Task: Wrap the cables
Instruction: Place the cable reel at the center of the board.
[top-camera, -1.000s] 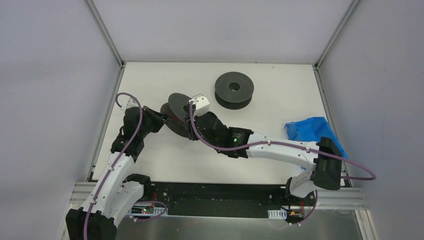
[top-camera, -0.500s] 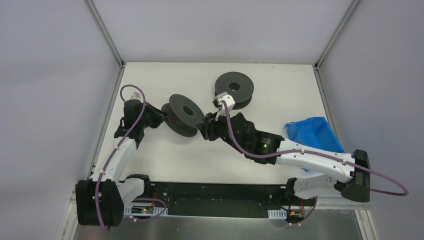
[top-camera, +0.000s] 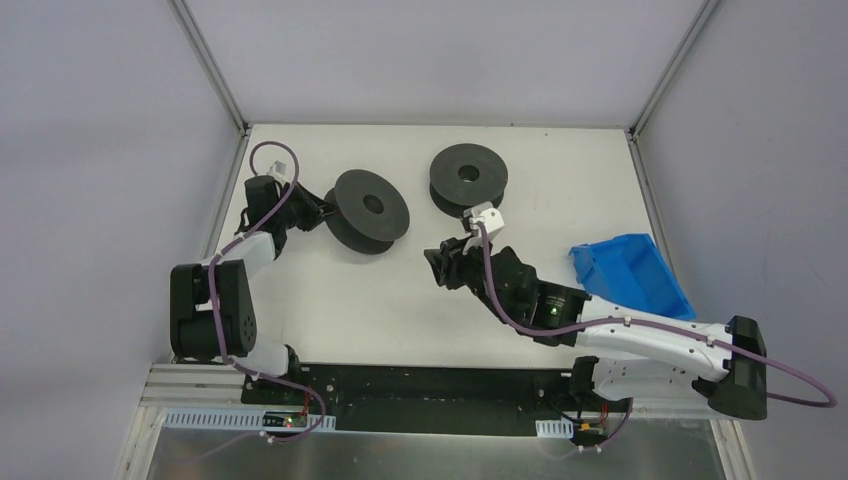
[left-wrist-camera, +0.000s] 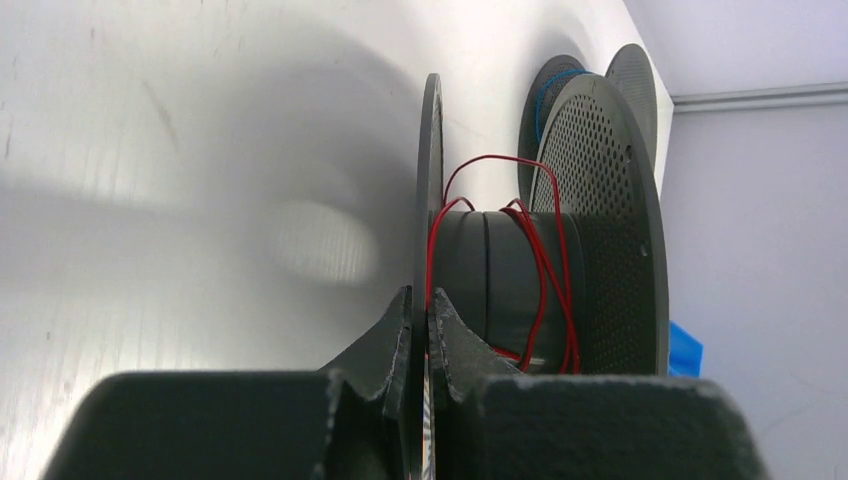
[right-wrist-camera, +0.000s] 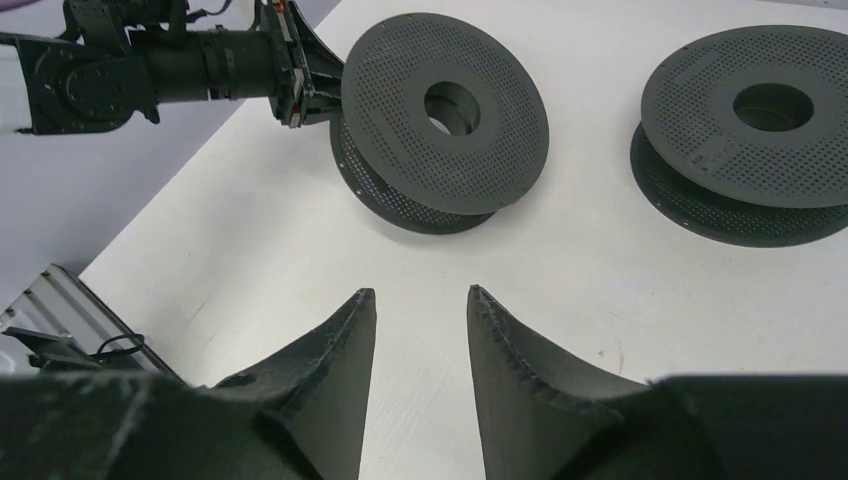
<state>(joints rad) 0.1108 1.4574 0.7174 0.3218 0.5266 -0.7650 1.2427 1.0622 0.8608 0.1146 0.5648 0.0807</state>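
1. The red cable (left-wrist-camera: 545, 270) loops loosely round the hub of the left spool (top-camera: 370, 208), which sits at ten o'clock on the table (top-camera: 330, 300).
2. My left claw (left-wrist-camera: 420, 335) is clenched on the edge of one of that spool's discs, gripping from its nine o'clock side.
3. My right claw (right-wrist-camera: 420, 320) hangs released above bare table, at five o'clock from that spool, touching nothing.
4. A second spool (top-camera: 468, 178) lies at twelve o'clock and a blue bin (top-camera: 630, 272) at three.

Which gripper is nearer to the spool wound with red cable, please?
Left. The left gripper is clamped on a flange of the spool; the right gripper hangs open, clear of it.
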